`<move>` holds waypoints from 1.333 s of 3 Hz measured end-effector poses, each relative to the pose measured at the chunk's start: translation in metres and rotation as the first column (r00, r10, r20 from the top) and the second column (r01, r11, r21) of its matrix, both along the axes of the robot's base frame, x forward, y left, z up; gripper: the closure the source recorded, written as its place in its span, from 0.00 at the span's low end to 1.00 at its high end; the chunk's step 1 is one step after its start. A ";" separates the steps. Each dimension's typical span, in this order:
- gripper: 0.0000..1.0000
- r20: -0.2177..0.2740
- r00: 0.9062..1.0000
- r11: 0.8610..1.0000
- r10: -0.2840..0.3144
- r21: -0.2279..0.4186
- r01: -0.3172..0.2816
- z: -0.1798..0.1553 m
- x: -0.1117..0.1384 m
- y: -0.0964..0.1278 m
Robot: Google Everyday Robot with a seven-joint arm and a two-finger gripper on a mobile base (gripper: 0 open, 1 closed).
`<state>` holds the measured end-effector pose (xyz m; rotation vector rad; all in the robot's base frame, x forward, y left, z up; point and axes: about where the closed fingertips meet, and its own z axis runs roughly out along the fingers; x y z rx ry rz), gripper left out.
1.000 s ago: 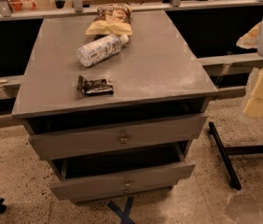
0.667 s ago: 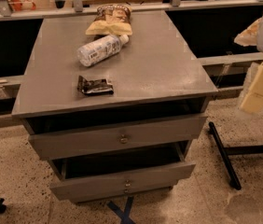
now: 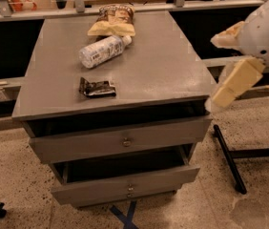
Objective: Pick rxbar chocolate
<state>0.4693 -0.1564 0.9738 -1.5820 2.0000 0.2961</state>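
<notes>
Speckled stone flooring (image 3: 20, 185) surrounds a grey two-drawer bench (image 3: 172, 70), at whose right edge the robot's gripper (image 3: 212, 71) hangs in the air. Its two pale fingers (image 3: 234, 82) are spread wide apart, one above the other, with nothing between them, and they point left toward the bench's front right corner. The rxbar chocolate (image 3: 97, 87), in a crinkled black wrapper, lies flat on the front left part of the bench top, well apart from the gripper. Behind the bar, a white plastic bottle (image 3: 103, 50) lies on its side, its cap just beside a tan-and-brown snack bag (image 3: 113, 20) at the back edge. Both drawers stand partly open, the lower drawer (image 3: 125, 180) further out than the upper drawer (image 3: 125, 140).
</notes>
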 end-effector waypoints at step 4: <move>0.00 0.118 0.990 0.982 0.071 0.166 -0.090 -0.070 0.043 0.068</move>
